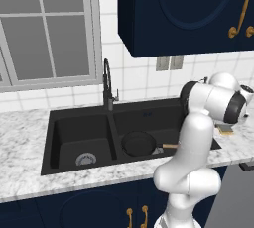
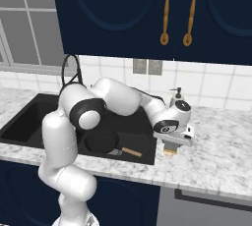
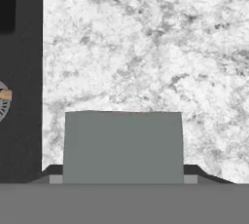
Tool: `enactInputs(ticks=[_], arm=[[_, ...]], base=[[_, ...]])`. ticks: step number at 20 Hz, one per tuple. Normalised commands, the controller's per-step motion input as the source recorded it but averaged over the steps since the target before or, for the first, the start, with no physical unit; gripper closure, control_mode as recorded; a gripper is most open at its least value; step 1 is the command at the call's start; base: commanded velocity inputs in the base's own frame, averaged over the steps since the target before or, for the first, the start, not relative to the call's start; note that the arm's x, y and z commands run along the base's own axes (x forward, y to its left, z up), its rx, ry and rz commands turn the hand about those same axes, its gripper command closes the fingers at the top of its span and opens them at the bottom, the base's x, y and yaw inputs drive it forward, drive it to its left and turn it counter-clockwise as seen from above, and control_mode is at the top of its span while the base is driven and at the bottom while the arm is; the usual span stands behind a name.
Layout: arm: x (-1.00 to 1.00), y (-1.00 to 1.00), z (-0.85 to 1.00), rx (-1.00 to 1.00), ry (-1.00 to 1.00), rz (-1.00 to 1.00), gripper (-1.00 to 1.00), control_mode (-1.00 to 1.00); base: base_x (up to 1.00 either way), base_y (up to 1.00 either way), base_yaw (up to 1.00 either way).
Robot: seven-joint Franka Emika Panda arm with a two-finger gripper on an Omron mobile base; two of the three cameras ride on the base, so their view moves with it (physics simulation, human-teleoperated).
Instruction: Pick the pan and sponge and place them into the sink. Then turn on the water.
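The round black frying pan with a light-brown wooden handle (image 1: pixel 140 142) lies in the right basin of the matte black double-basin sink (image 1: pixel 64 123), its handle pointing toward the basin's right wall. The small yellow sponge with a grey-green scouring top (image 3: pixel 123 146) sits on the white-and-grey marbled worktop (image 2: pixel 221 146) just to the right of the sink. The gripper (image 2: pixel 171 147) is down over it, and in the hand view the sponge's grey top spans the space between the two finger tips; whether they are pinching it or merely flanking it cannot be told.

A beige soap-dispenser bottle (image 2: pixel 177 95) stands behind the hand, near the white tiled wall (image 2: pixel 216 85). The tall dark gooseneck faucet (image 1: pixel 107 85) rises behind the divider between the basins. A round silver drain (image 1: pixel 86 159) shows in the left basin.

Navy wall cabinets with brass handles (image 2: pixel 167 11) hang above the worktop, a grey outlet plate (image 2: pixel 147 66) sits in the tiles below them, and a grey-framed window (image 1: pixel 47 28) is to the left of the faucet.
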Motion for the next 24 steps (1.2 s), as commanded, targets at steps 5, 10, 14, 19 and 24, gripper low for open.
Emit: enactInputs(ticks=[5,10,14,19,24], arm=[[0.00,1.00,0.39,-0.02,-0.12,0.00,1.00,-1.00],[0.06,1.00,0.15,-0.07,-0.05,0.00,1.00,-1.00],[0.16,1.00,0.00,-0.05,-0.01,0.00,1.00,-1.00],[0.46,1.00,0.00,-0.01,-0.01,0.02,1.00,-1.00],[0.97,1.00,-0.09,0.02,0.00,0.16,1.00,-1.00]], base=[[0.00,0.00,0.00],[0.00,0.00,0.00],[0.00,0.00,0.00],[0.00,0.00,0.00],[0.00,0.00,0.00]])
